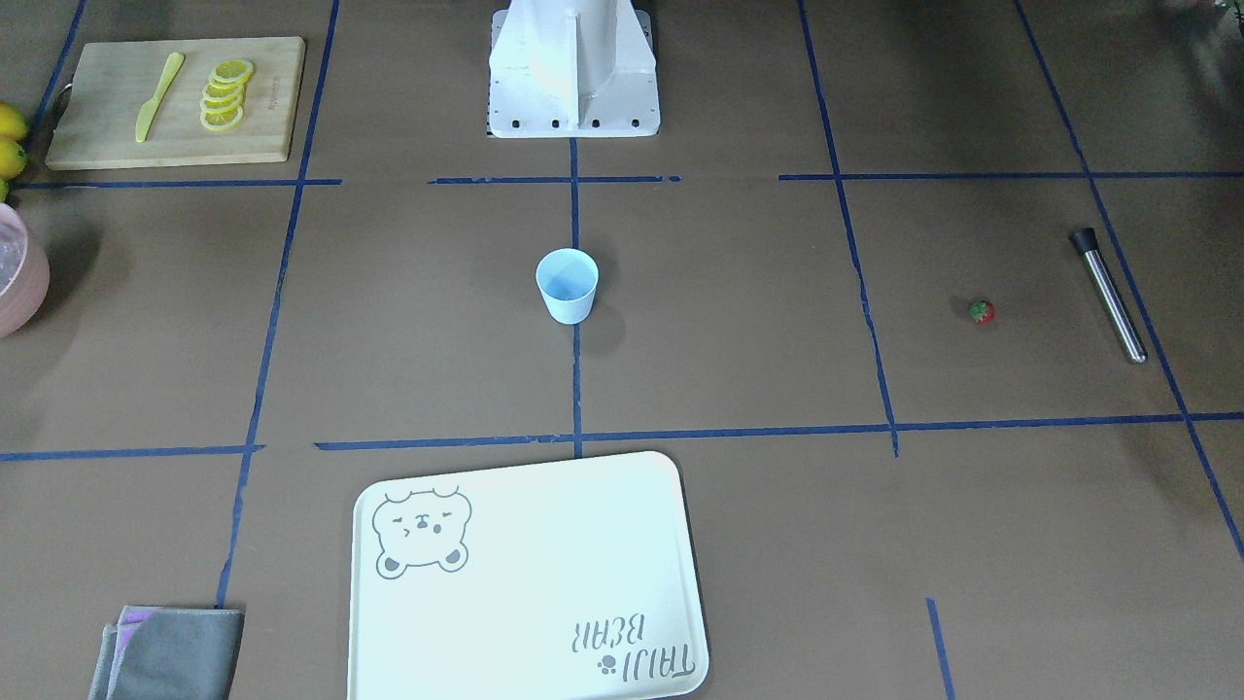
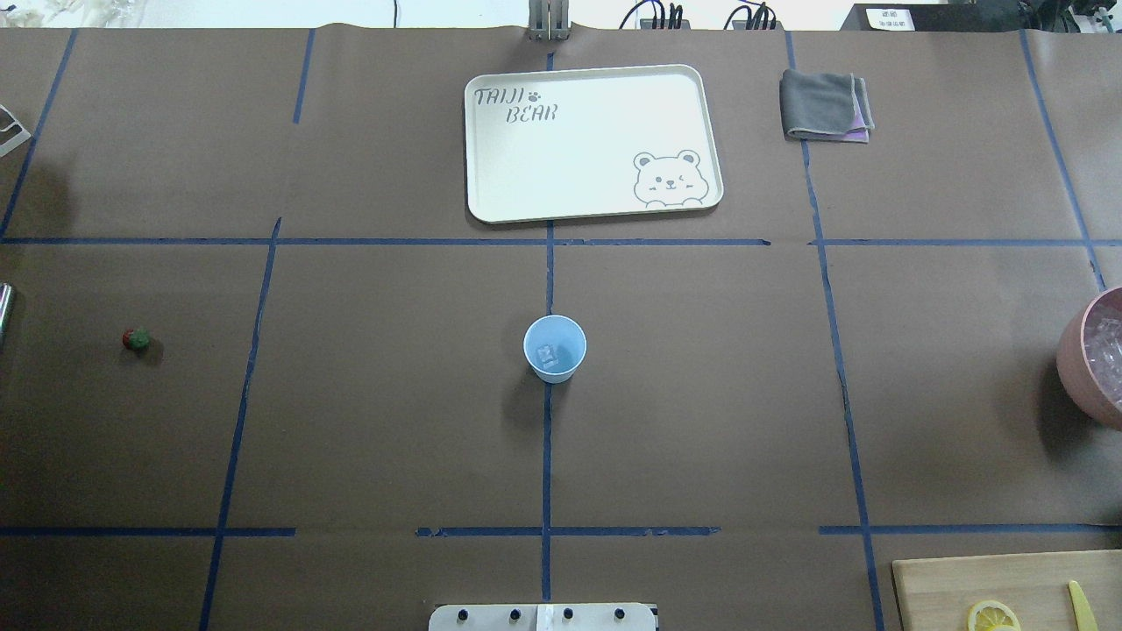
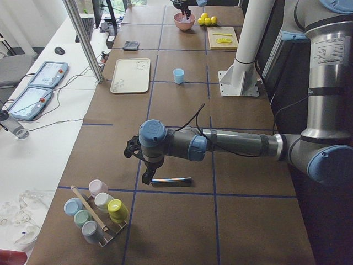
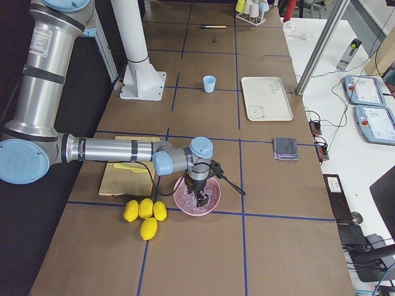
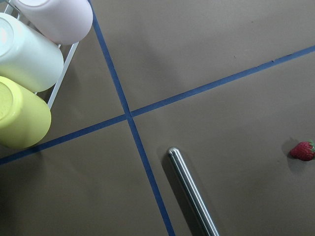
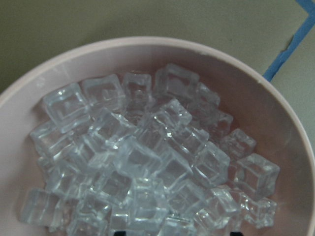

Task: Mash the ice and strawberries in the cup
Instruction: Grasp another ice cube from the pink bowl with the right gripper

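The pale blue cup [image 1: 567, 284] stands upright at the table's middle, with one ice cube [image 2: 549, 354] in it. The strawberry [image 1: 982, 311] lies on the table far off on my left side, next to a steel muddler [image 1: 1108, 294]; both show in the left wrist view, the strawberry [image 5: 302, 150] and the muddler [image 5: 193, 191]. My left gripper [image 3: 140, 163] hangs over the muddler's end; I cannot tell if it is open. My right gripper [image 4: 200, 198] is down over the pink bowl [image 4: 185, 203] of ice cubes [image 6: 147, 162]. Its tips barely show, set apart, holding nothing.
A cutting board [image 1: 262, 107] with lemon slices and a yellow knife lies near the bowl, and whole lemons [image 4: 145, 213] lie beside it. A bear tray [image 1: 530, 574] and a folded cloth [image 1: 170, 651] sit at the far side. A rack of pastel cups [image 3: 96, 212] stands near my left gripper.
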Controlling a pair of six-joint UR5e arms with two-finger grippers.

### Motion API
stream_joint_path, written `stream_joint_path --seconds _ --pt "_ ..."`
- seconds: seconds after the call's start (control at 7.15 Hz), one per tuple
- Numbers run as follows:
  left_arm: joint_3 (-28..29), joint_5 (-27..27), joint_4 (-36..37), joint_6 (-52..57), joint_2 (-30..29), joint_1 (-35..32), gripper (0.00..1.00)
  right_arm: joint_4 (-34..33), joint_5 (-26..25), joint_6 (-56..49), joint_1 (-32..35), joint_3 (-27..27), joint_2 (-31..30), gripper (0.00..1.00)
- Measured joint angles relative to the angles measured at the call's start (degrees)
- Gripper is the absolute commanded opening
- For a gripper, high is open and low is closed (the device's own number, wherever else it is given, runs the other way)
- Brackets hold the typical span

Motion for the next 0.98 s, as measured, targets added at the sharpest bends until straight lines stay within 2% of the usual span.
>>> stream_joint_path --seconds 0.14,0.28,0.42,0.98 --pt "0.0 0.0 0.0 0.0 0.0 0.0 1.0 0.0 0.0 0.0 0.0 -0.1 0.3 0.3" --pt "0.0 0.0 0.0 0.0 0.0 0.0 1.0 0.0 0.0 0.0 0.0 -0.2 0.4 0.14" --pt "-0.1 0.0 0.0 0.0 0.0 0.0 1.0 0.0 0.0 0.0 0.0 -0.2 0.4 0.03" --pt "-0.4 0.0 0.0 0.0 0.0 0.0 1.0 0.0 0.4 -0.1 0.4 1.4 -0.5 0.0"
